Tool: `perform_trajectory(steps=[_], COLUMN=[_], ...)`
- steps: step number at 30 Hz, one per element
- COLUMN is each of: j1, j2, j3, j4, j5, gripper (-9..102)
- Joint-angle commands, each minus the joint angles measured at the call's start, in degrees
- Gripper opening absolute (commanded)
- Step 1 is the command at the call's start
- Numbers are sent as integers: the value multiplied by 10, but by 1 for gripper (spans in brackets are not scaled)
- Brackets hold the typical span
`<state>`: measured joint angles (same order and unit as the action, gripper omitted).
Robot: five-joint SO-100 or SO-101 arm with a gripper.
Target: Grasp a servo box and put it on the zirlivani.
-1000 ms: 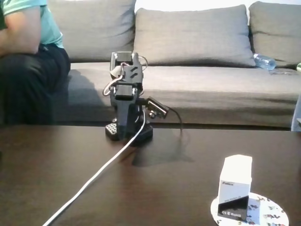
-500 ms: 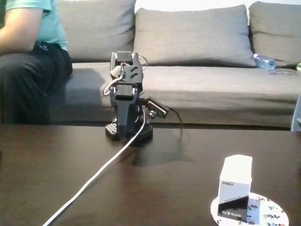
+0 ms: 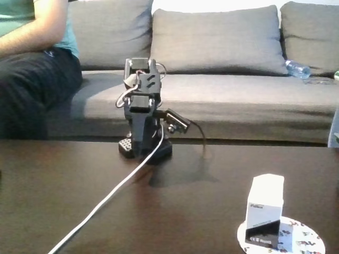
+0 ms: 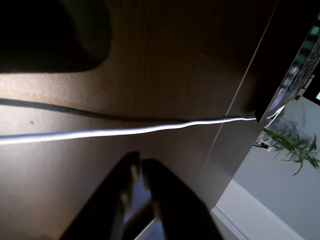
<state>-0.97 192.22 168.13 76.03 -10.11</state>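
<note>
Dark table point(image 3: 63, 185): servo box point(image 3: 265, 210) unmoved on zirlivani point(image 3: 304, 241); pincer point(image 4: 137, 167) clenched; person point(image 3: 32, 58) shifted.

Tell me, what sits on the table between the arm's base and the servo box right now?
In the fixed view, only bare dark table separates the arm's base from the servo box standing on the zirlivani. The white cable runs off the other way, toward lower left.
</note>
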Motion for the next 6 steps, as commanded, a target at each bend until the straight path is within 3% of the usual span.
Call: perform_trajectory(steps=[1,6], j1=[-3,-3], j2=[-1,-1], j3=[19,19], j4=[22,22], j5=[0,0], gripper=[0,0])
